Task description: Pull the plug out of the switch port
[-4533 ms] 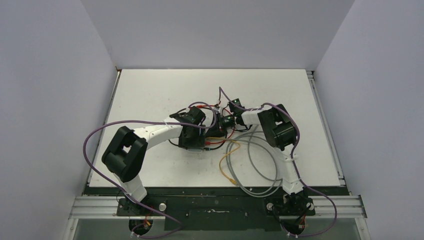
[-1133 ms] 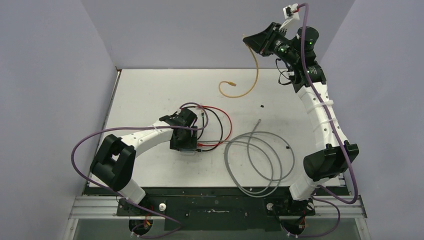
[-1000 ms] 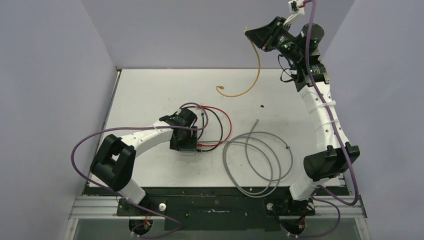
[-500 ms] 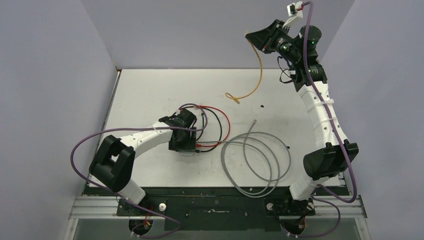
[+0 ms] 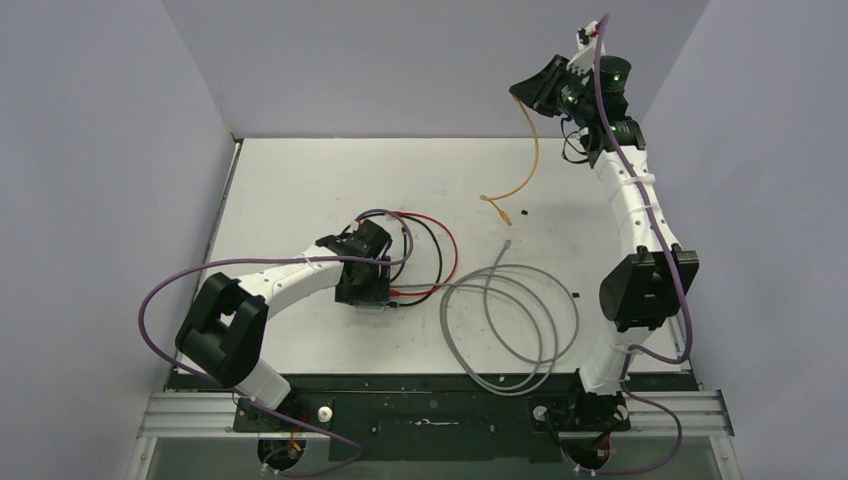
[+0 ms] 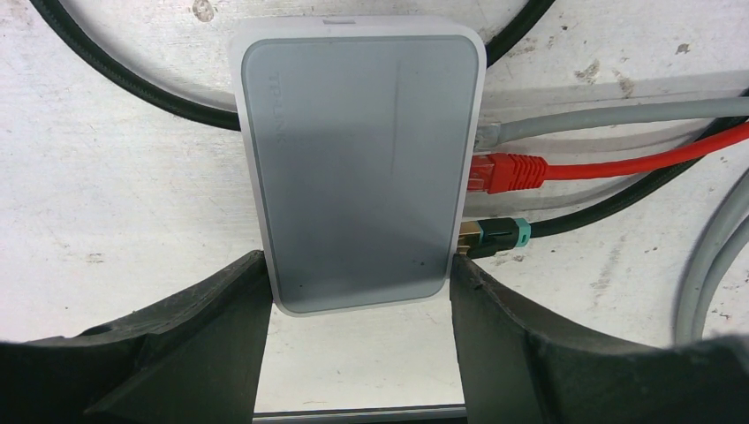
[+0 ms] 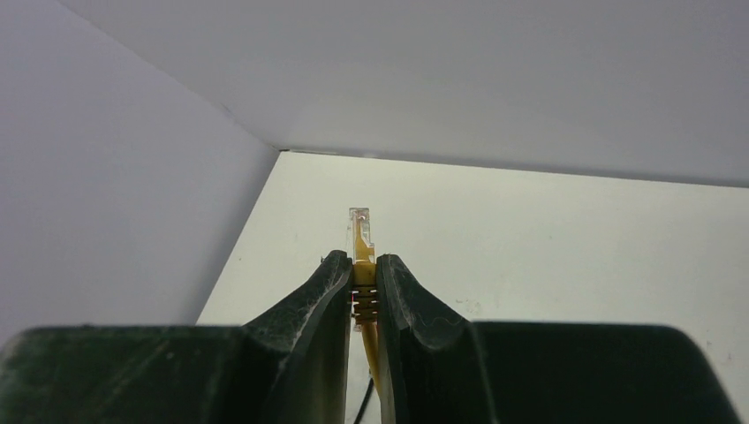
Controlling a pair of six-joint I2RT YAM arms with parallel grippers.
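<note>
My left tool [image 6: 358,284] clasps the near end of the switch [image 6: 358,150]. The switch lies flat on the table [image 6: 115,203], its long axis running straight away from my wrist, sockets along its right edge. A grey cable [image 6: 618,113], a red plug [image 6: 505,172] and a black-and-teal plug [image 6: 495,234] sit in that edge. My right tool [image 7: 360,265], high over the table's far right corner, pinches the yellow plug [image 7: 359,231]. The plug's clear tip points out past my fingertips, and its yellow cable [image 5: 530,150] hangs down.
</note>
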